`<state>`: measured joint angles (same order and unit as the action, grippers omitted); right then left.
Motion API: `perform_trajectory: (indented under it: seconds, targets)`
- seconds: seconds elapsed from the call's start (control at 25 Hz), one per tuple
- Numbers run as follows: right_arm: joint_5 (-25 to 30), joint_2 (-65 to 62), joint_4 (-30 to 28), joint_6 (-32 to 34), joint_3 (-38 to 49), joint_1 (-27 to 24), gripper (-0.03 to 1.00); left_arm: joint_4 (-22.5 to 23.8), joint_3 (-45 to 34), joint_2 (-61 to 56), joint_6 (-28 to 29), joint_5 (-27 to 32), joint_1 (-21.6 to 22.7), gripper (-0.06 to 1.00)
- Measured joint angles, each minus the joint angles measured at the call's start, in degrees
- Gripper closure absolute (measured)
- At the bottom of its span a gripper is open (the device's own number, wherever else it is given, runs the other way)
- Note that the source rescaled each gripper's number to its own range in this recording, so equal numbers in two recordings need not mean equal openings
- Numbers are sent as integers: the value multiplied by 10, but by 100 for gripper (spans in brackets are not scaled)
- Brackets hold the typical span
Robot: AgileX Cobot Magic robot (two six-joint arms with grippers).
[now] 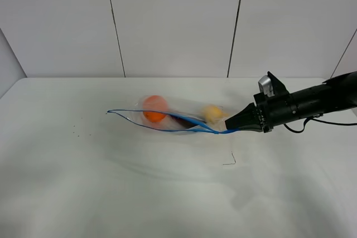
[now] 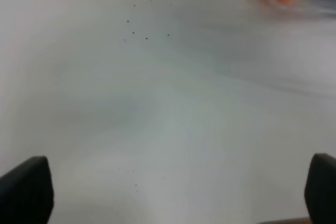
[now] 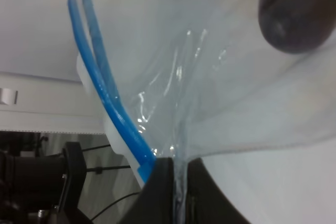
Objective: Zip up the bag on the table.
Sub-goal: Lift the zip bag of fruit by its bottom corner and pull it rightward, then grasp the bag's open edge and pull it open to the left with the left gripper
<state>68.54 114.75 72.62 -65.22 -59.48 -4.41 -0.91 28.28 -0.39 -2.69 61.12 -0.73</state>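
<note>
Just right of centre on the table [image 1: 83, 193]: the bag [image 1: 192, 116], lying flat with its length running left to right in the high view. Not zipped: blue zipper strip [image 1: 167, 130] split into two lines, bowed apart along most of the length, joined in a point at the left end and again at the right end. Showing through the clear plastic: orange ball [image 1: 155, 108] toward the left, dark purple piece [image 1: 179, 119] in the middle, yellow piece [image 1: 212, 113] toward the right. At the bag's right end, right gripper [image 1: 228, 127], reaching in from the right edge on a black arm [image 1: 312, 104], pressed narrow on the plastic just where the blue strip ends. From the right wrist, black fingers [image 3: 160, 192] close together with a fold of clear film pinched between them and the blue strip running up beside one of them. Nowhere in the high view: left gripper [image 2: 173, 192]; in its own wrist view, fingertips [image 2: 23, 190] spread wide, holding nothing, only bare tabletop between them. Well apart from those fingertips, at the far edge of that view, the bag's orange end. On the tabletop left of the bag, a scatter of dark specks [image 1: 78, 134]; nearer the front, below the bag's right end, a thin dark strand [image 1: 230, 160], bent.
</note>
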Motion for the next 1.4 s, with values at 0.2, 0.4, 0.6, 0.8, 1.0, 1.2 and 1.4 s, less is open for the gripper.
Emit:
perform_trajectory:
  seconds: [0.2,0.4,0.6,0.8,1.0,1.2,1.4]
  targets:
    - [0,-13,-2,4,0,0,97,0,0,0,0,0,0,-6]
    - [1,-25,-3,4,0,0,97,0,0,0,0,0,0,-6]
    - [1,-25,-5,4,0,0,97,14,0,0,0,0,0,-6]
    - [1,-25,-9,4,0,0,97,36,0,0,1,0,0,-6]
    - [2,-25,-11,4,0,0,97,38,0,0,1,-1,0,-6]
    - [2,-25,-14,4,0,0,97,24,10,23,-39,-13,0,-6]
    - [2,-25,-24,4,0,0,97,-11,60,173,-150,-49,0,-5]
